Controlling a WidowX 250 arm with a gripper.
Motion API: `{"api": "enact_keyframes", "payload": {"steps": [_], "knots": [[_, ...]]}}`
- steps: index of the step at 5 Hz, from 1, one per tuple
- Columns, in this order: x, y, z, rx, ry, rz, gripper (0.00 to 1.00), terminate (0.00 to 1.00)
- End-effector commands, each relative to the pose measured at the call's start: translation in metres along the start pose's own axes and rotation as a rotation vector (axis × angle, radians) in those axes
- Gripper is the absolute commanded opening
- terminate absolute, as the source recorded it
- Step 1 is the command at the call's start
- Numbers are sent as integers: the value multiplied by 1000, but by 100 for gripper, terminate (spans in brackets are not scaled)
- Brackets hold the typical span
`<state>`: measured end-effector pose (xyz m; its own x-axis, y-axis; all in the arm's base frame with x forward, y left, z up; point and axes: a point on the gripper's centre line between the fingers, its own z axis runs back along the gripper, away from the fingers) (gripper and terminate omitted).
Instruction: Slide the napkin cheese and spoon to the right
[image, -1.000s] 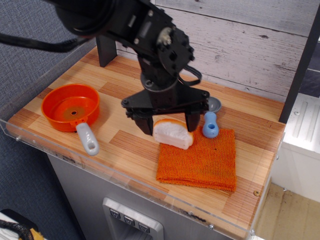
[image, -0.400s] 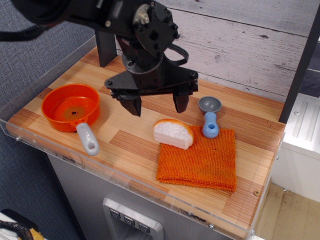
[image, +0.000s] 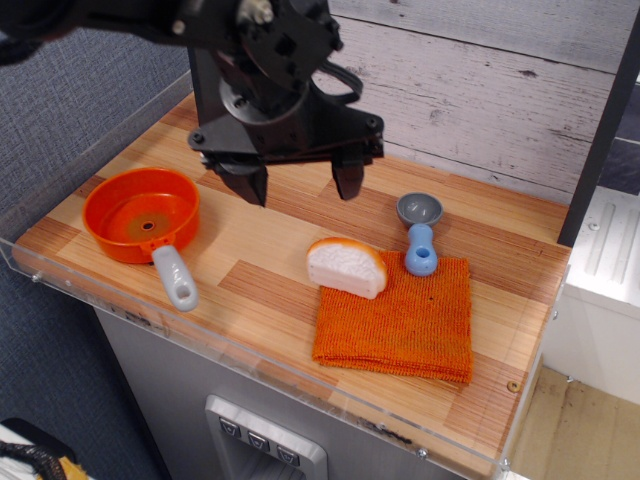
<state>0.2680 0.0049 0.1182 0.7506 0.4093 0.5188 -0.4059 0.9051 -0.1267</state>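
Note:
The orange knitted napkin (image: 400, 322) lies flat on the right part of the wooden table. The white cheese wedge with orange rind (image: 346, 267) rests on the napkin's upper left corner. The spoon (image: 420, 234) lies at the napkin's upper edge, with its grey bowl on the wood and its light blue handle on the cloth. My gripper (image: 299, 186) hangs above the table, up and left of the cheese. It is open and empty, with the two black fingers spread wide.
An orange plastic pan (image: 143, 215) with a grey handle sits at the left. A black post (image: 210, 95) stands at the back left. A clear acrylic rim (image: 250, 355) runs along the table's front edge. A plank wall stands behind.
My gripper has risen and moved left and back, away from the cheese it had straddled. The cheese, napkin and spoon have stayed in place.

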Motion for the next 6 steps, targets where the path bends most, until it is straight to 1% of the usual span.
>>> {"api": "enact_keyframes", "payload": {"steps": [1, 5, 6], "knots": [[0, 4, 10, 1, -33, -6, 100, 0], [0, 4, 10, 1, -33, -6, 100, 0], [0, 4, 10, 1, -33, -6, 100, 100]]}}
